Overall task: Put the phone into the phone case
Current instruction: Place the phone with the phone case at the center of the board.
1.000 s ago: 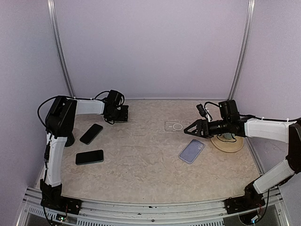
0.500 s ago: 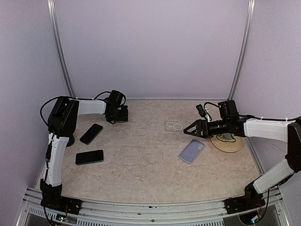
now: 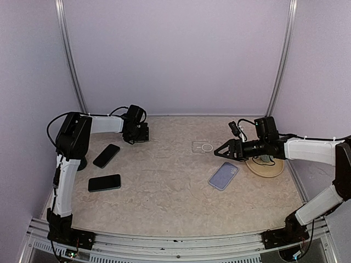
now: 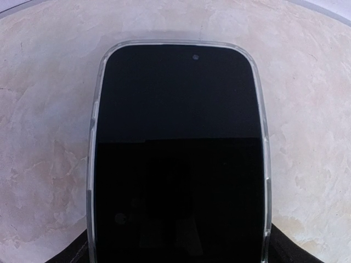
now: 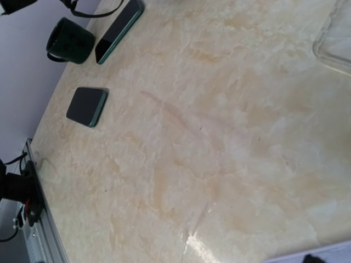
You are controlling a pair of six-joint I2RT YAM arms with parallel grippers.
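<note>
- Filling the left wrist view: phone (image 4: 175, 164), black screen up, with a clear rim (image 4: 93, 164) around its edge, so it looks already cased.
- Phone's near end runs off the bottom of the frame between two dark bits at the corners. Table (image 4: 44, 109) shows around the other three sides.
- Left gripper (image 3: 137, 132) is low at the far-left of the table. Phone isn't visible there from the top view. The jaws are clamped on it.
- Right gripper (image 3: 222, 150) has fingers spread in a wide V with nothing between them. Tips sit just beside the clear case (image 3: 205, 147), which lies flat mid-table, far side.
- Lilac case (image 3: 224, 175) is flat, just nearer than the right gripper.
- Wooden disc (image 3: 265, 166) sits under the right forearm, near the right wall.
- Two spare phones lie on the left side: one angled (image 3: 106, 155), one nearer (image 3: 104, 182).
- Right wrist view shows a dark mug (image 5: 68, 41) next to the angled spare.
</note>
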